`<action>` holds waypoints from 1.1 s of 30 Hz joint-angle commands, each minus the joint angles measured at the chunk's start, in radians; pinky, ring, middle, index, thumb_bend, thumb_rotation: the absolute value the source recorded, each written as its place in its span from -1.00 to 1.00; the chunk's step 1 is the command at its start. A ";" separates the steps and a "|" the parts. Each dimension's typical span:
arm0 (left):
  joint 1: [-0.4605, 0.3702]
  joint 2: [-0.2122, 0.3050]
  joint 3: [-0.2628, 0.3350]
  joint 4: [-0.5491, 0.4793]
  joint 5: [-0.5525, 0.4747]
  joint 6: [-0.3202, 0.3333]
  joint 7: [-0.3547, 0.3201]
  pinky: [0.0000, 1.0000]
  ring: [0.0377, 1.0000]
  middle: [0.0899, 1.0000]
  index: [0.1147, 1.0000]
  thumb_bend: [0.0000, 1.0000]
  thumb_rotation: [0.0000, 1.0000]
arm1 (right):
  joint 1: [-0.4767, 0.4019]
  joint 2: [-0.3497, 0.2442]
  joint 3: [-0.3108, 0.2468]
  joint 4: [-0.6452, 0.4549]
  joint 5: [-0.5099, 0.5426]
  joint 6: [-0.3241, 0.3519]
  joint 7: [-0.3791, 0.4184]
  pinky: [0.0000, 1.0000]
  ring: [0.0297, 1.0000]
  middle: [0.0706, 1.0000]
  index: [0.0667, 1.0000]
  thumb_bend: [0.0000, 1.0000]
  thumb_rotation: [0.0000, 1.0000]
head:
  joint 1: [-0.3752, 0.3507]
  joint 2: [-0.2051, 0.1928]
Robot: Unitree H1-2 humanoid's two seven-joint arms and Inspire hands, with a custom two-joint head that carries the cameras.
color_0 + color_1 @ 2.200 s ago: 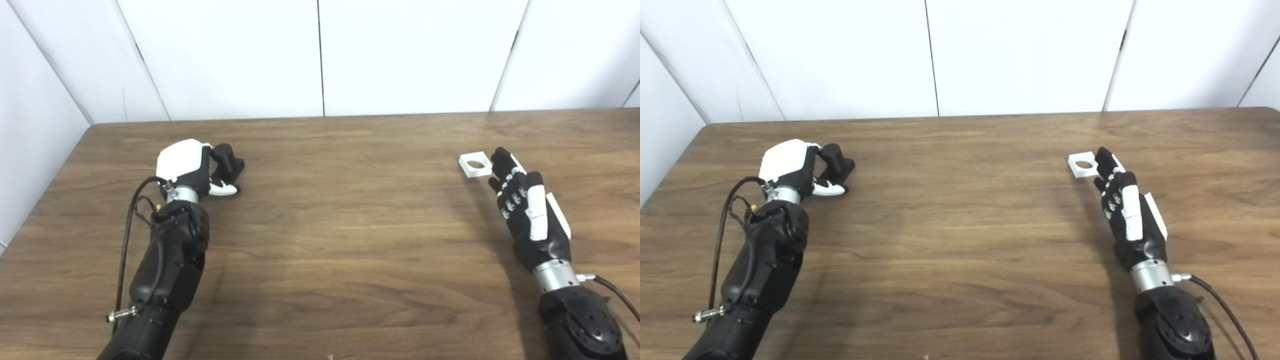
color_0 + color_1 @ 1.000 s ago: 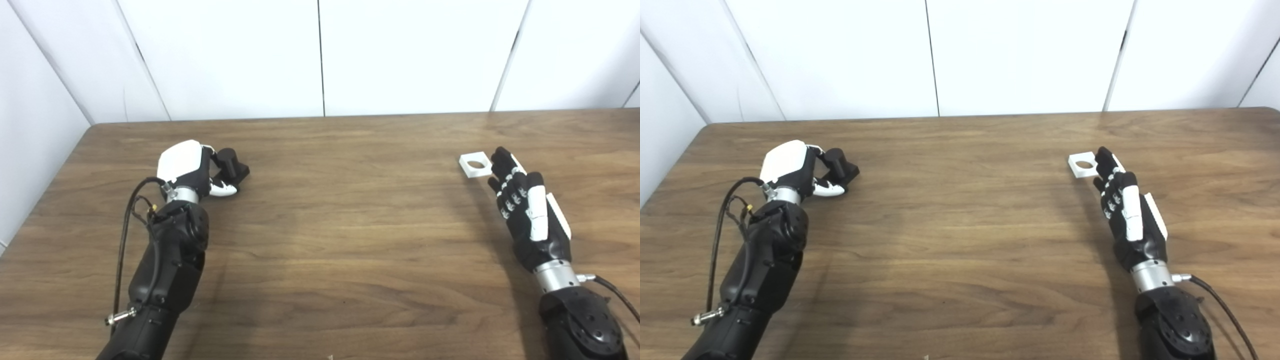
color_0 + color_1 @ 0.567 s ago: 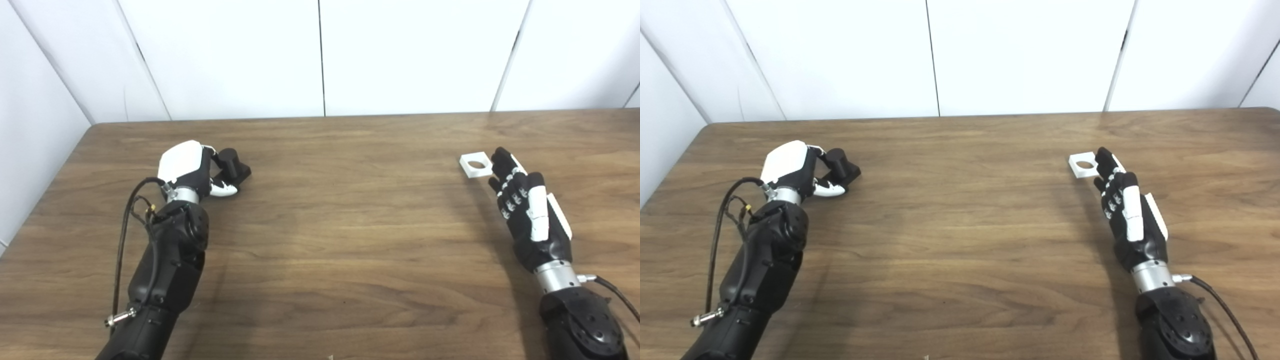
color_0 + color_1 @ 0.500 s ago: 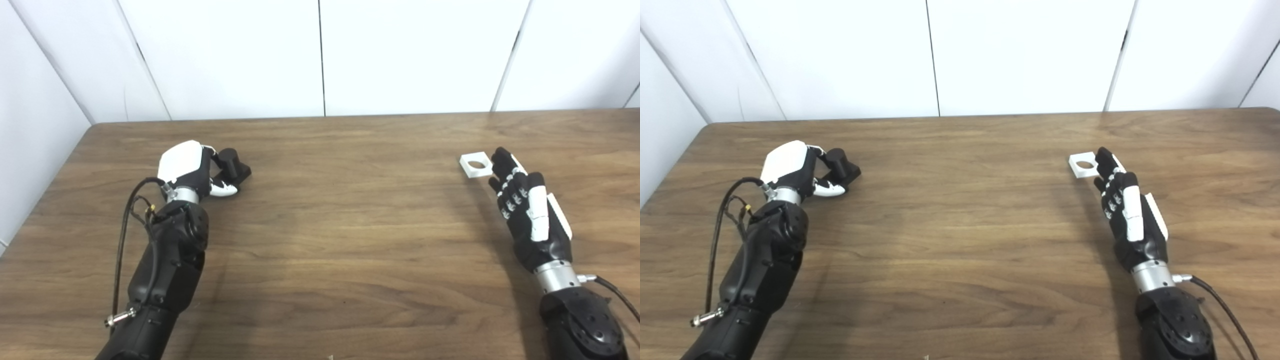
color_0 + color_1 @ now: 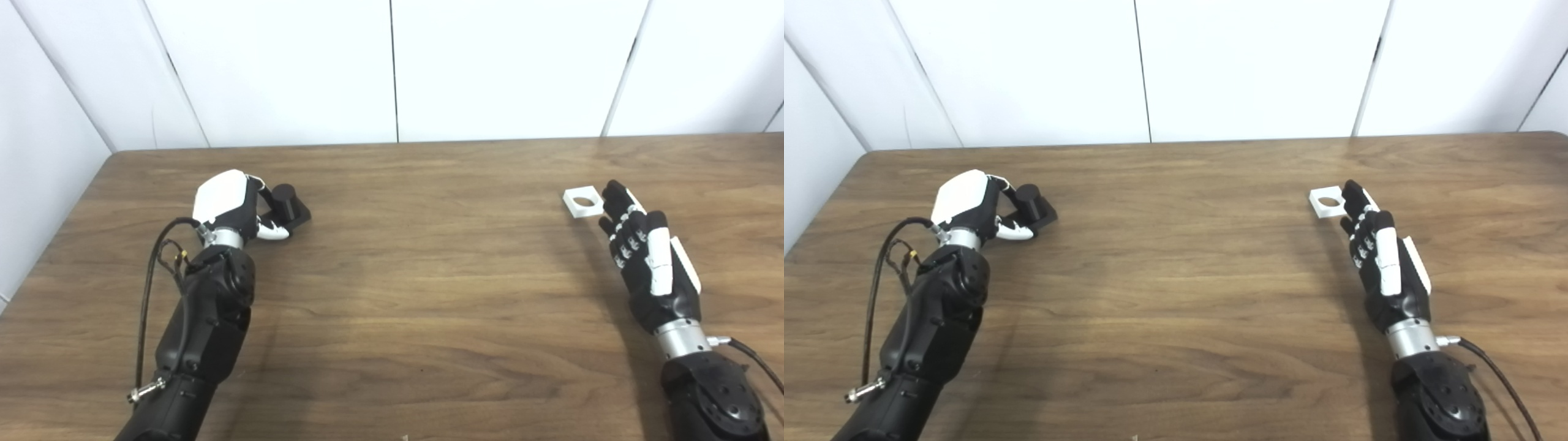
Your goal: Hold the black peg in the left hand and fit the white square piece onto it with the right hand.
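The black peg point(image 5: 286, 204), a short cylinder on a square base, stands on the table at the left. My left hand point(image 5: 228, 206) is beside it on its left. Its fingers curl behind the peg and its white-tipped thumb point(image 5: 273, 232) lies in front, so the hand is part closed around the peg. The white square piece point(image 5: 582, 201) with a round hole lies flat at the right. My right hand point(image 5: 643, 257) is held open above the table with straight fingers, and its fingertips point(image 5: 612, 191) are clear of the piece.
The wooden table point(image 5: 429, 275) runs back to white wall panels point(image 5: 392, 67). Its left edge point(image 5: 67, 220) lies close to my left arm. A cable point(image 5: 156, 257) loops off the left forearm.
The black peg has slid and turned a little to the right within my left hand's curled fingers. The right hand and the white piece have not moved.
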 commanded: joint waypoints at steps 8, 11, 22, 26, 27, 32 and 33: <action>-0.019 0.021 0.008 -0.027 0.003 0.008 0.018 0.93 0.96 0.71 -0.15 0.04 -0.88 | 0.103 0.046 0.013 0.085 0.012 -0.007 0.000 1.00 1.00 0.92 0.86 0.28 1.00 | 0.000 0.001; -0.018 0.021 0.011 -0.030 -0.002 0.008 0.013 0.94 0.97 0.72 -0.15 0.03 -0.87 | 0.104 0.047 0.014 0.081 0.011 -0.006 -0.002 1.00 1.00 0.92 0.85 0.29 1.00 | -0.002 0.002; -0.009 0.018 0.011 -0.040 -0.021 0.008 0.006 0.93 0.99 0.72 -0.15 0.03 -0.88 | 0.106 0.046 0.011 0.079 0.015 0.000 -0.004 1.00 1.00 0.91 0.86 0.28 1.00 | 0.000 0.002; -0.008 0.017 0.012 -0.042 -0.026 0.008 0.007 0.92 0.99 0.73 -0.15 0.03 -0.88 | 0.107 0.044 0.013 0.080 0.014 -0.004 -0.002 1.00 1.00 0.92 0.87 0.28 1.00 | 0.000 0.002; -0.008 0.016 0.014 -0.042 -0.030 0.008 0.010 0.93 0.99 0.73 -0.15 0.03 -0.88 | 0.107 0.044 0.013 0.080 0.014 -0.006 0.000 1.00 1.00 0.92 0.87 0.27 1.00 | 0.000 0.001; -0.004 0.019 0.010 -0.047 -0.042 0.005 0.023 0.93 0.99 0.72 -0.16 0.04 -0.89 | 0.108 0.045 0.012 0.077 0.018 -0.003 0.000 1.00 1.00 0.92 0.87 0.26 1.00 | -0.001 0.003; -0.003 0.019 0.010 -0.049 -0.045 0.005 0.025 0.93 0.99 0.71 -0.16 0.04 -0.89 | 0.108 0.045 0.012 0.075 0.018 -0.001 0.000 1.00 1.00 0.92 0.87 0.27 1.00 | -0.001 0.004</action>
